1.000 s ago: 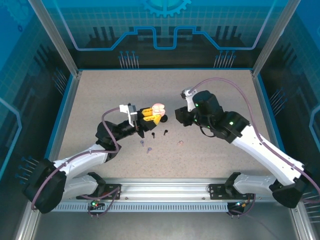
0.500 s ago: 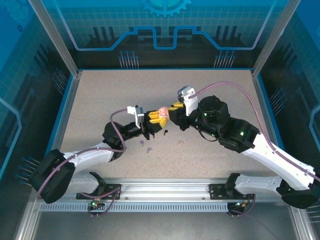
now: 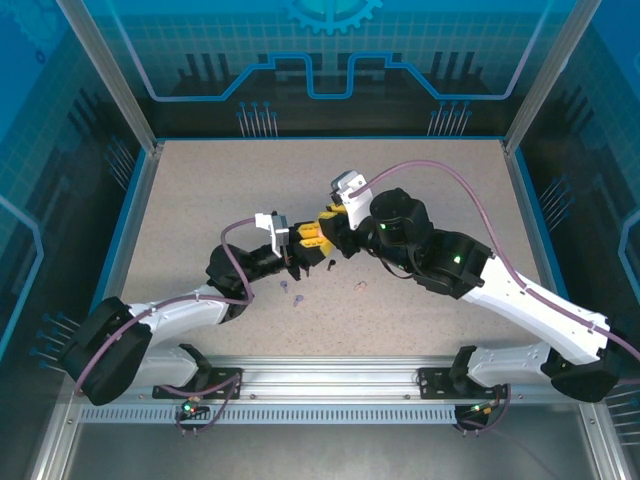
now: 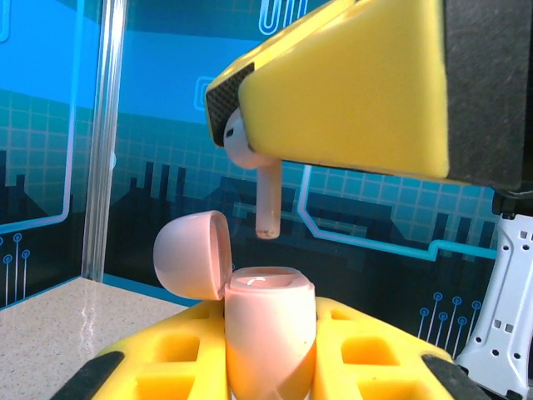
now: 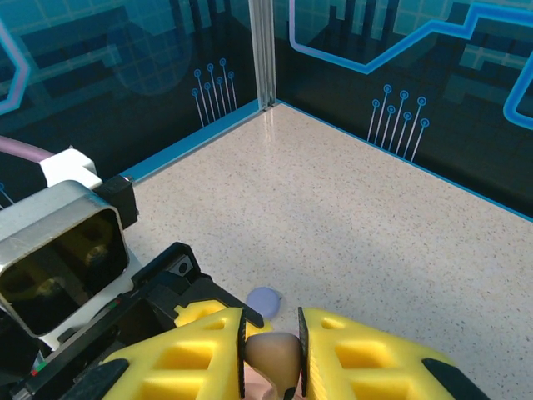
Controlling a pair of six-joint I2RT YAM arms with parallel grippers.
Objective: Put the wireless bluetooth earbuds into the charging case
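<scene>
Two arms meet mid-table (image 3: 200, 200): left arm (image 3: 170, 315) reaches in from the near-left, right arm (image 3: 500, 290) from the near-right, and their yellow fingers are nearly touching in the top view.

I see the left gripper (image 3: 312, 238) clenched on the pink charging case (image 4: 268, 333), with yellow fingers on both sides. The case is upright and its lid (image 4: 196, 254) is flipped open to the left.

The right gripper (image 3: 335, 228) is pinched on the pale pink earbud (image 4: 254, 167). In the left wrist view the bud's head sits between the pads and its stem hangs straight down. The stem tip is just above the case's open top, not in it. I can't tell if it's lined up with a slot. In the right wrist view the bud shows as a small tan lump between that gripper's fingers (image 5: 208, 350).

Loose on the table just in front of the grippers:
- black earbuds (image 3: 308, 268), two, close together
- lilac earbuds (image 3: 284, 286), two, nearer the left arm
- second pink earbud (image 3: 360, 285), off to the right, apart from the others
</scene>
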